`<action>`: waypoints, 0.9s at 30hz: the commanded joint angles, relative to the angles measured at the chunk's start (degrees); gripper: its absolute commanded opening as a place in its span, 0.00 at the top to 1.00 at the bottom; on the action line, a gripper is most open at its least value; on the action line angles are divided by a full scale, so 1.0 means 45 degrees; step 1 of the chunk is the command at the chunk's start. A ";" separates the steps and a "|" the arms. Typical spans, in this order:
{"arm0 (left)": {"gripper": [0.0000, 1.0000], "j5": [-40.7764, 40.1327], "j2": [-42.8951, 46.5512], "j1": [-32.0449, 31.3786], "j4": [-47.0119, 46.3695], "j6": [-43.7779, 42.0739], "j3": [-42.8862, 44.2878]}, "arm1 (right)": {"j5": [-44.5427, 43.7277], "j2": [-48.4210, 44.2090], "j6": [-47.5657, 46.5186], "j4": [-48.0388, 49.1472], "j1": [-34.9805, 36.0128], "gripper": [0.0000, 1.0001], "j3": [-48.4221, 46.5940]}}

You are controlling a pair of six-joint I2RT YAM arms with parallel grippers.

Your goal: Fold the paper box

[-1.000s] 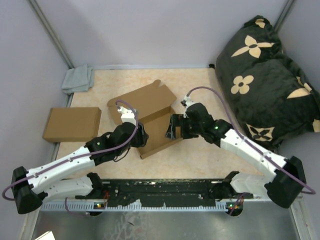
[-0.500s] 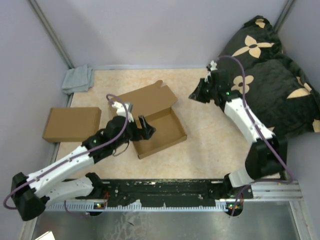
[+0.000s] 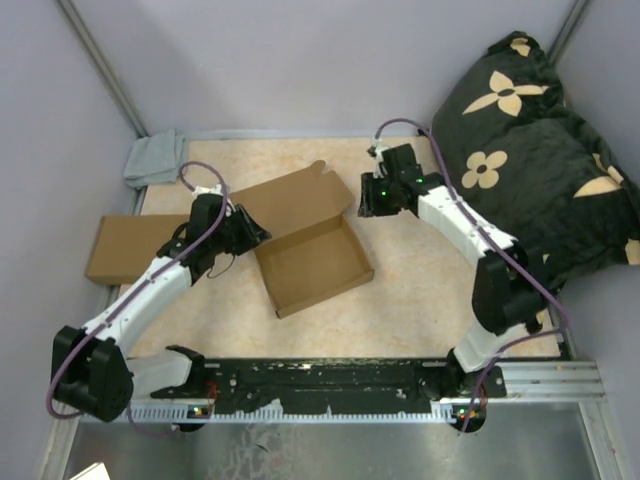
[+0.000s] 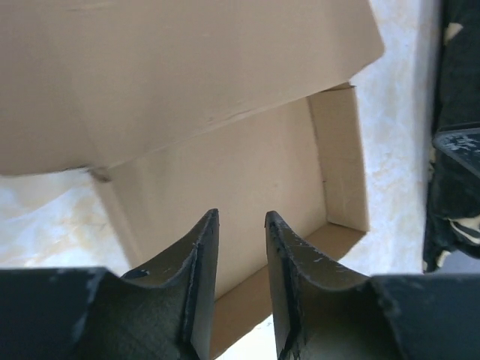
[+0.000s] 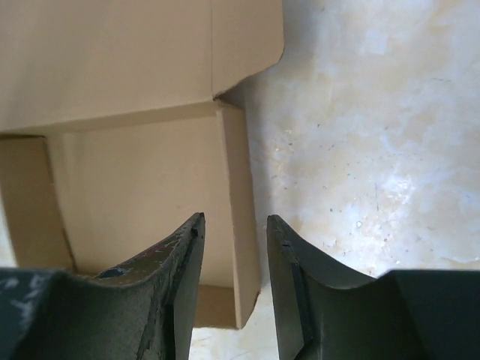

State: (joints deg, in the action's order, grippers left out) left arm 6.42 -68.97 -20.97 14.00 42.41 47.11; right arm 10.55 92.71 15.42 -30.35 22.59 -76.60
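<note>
Paper box (image 3: 315, 262) looks most likely to skid or twist on the tabletop (image 3: 420, 290); it is light and unheld, so a push from one side alone would probably turn it rather than fold it. The lid panel (image 3: 295, 198) is free too; pressed down off-centre, it could buckle along the wrong line, or its end flaps could land outside the tray walls instead of tucking in. Both hands have only a narrow gap between the fingers, so a reach for the thin cardboard edge may ride over it or crush it. A wide sweep by the left arm might also nudge the flat cardboard piece (image 3: 145, 248) lying just beyond it.

The box rests near the middle of the tabletop with its shallow tray open upward and the lid raised from the far wall; how steeply it stands I cannot tell from above. Left hand (image 3: 255, 230) sits just beside the left corner where lid meets tray, fingers slightly apart and empty; its wrist view looks across the tray beneath the overhanging lid. Right hand (image 3: 366, 205) hangs just off the lid's right end, near the tray's far right corner, fingers likewise slightly apart and holding nothing; whether it touches the cardboard I cannot tell.
</note>
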 commanded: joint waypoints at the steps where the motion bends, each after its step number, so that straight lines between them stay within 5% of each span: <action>1: 0.61 -0.1560 0.1566 -0.0008 0.1204 -0.0197 -0.0783 | -0.0627 0.1794 -0.1269 -0.0780 0.0742 0.60 -0.1144; 12: 0.58 -0.2069 0.2956 -0.0001 0.1608 -0.0493 -0.1348 | -0.0873 0.3015 -0.1430 -0.0236 0.1279 0.62 -0.1329; 20: 0.51 -0.1971 0.1790 0.0003 0.1294 -0.0847 -0.0846 | -0.3257 0.3265 -0.0355 -0.0160 0.2162 0.82 -0.0248; 23: 0.49 -0.2052 0.1121 0.0004 0.1351 -0.1120 -0.0231 | -0.4207 0.2562 0.0634 0.0062 0.2216 0.95 0.0784; 27: 0.45 -0.2616 0.0327 0.0003 0.1509 -0.1467 0.0513 | -0.4916 0.0847 0.1546 0.0447 0.2207 0.98 0.2680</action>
State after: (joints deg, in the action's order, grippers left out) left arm -2.66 -65.52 -20.95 20.75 38.35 45.01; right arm -5.06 104.55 16.69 -28.71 32.64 -71.50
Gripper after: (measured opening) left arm 0.533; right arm 0.042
